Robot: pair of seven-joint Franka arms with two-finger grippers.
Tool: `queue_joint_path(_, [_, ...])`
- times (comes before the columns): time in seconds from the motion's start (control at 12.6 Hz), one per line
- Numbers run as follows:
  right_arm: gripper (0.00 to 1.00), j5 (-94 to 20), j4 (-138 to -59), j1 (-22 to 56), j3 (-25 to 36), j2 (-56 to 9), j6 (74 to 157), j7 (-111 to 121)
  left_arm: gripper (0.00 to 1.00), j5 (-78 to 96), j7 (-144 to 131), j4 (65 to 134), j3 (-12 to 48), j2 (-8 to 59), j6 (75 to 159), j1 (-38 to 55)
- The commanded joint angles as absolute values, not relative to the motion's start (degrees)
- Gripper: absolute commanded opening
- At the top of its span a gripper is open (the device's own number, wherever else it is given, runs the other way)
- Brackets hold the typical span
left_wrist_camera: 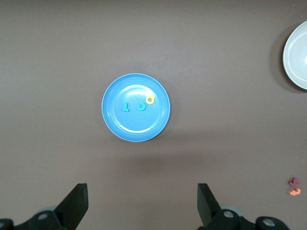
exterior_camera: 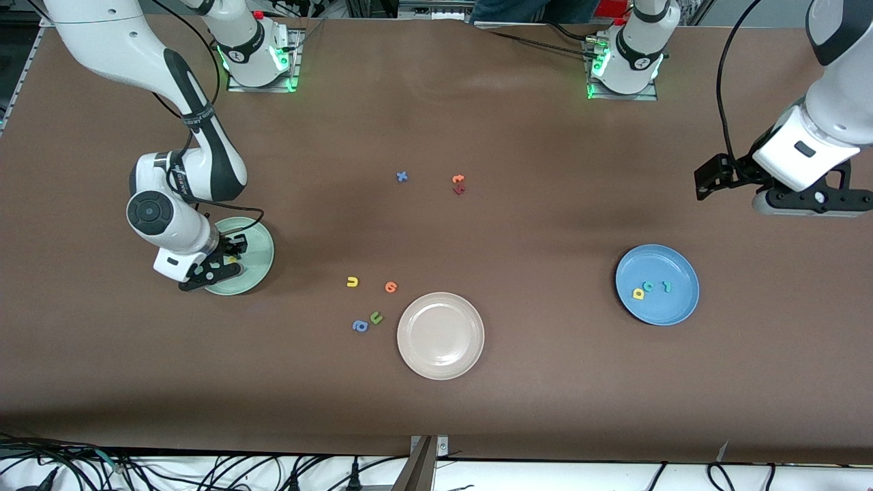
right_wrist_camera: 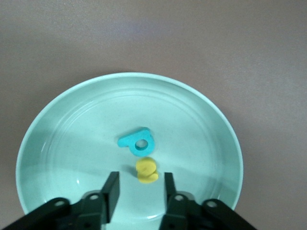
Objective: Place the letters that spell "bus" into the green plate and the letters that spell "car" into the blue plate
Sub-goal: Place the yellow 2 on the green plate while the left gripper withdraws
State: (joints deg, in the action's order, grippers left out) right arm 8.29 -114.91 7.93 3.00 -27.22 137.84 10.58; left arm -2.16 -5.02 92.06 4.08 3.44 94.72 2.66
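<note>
While the yellow s [right_wrist_camera: 146, 170] is freed between the right hand's [right_wrist_camera: 140, 190] narrowly parted fingers, a straight lift off the green plate [right_wrist_camera: 57, 139] is advised; the left hand [left_wrist_camera: 141, 203] waits wide.

The right end effector [right_wrist_camera: 140, 188] is hanging over the green plate [right_wrist_camera: 57, 129], fingers parted, the yellow s [right_wrist_camera: 147, 170] lying just off their tips, the teal b [right_wrist_camera: 138, 142] sitting beside it.

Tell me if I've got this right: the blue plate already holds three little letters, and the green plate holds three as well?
Not quite. The blue plate does hold three letters, but the green plate holds only two: a teal b and a yellow s, seen in the right wrist view just ahead of the right tool. The yellow u still lies on the table.
</note>
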Motion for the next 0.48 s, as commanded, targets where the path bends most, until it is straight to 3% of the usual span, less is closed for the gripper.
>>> queue_joint_path(0.0, [1.00, 7.21, -116.72, 7.82, 2.81, -23.82, 137.99, 9.33, 1.00, -1.32, -4.92, 91.32, 3.16, 3.87, 93.87, 3.87])
queue_joint_path(0.4, [1.00, 1.32, -112.86, 12.81, -2.55, -25.13, 142.55, -11.11, 1.00, -1.05, -4.57, 94.30, 7.20, 1.50, 94.13, -0.86])
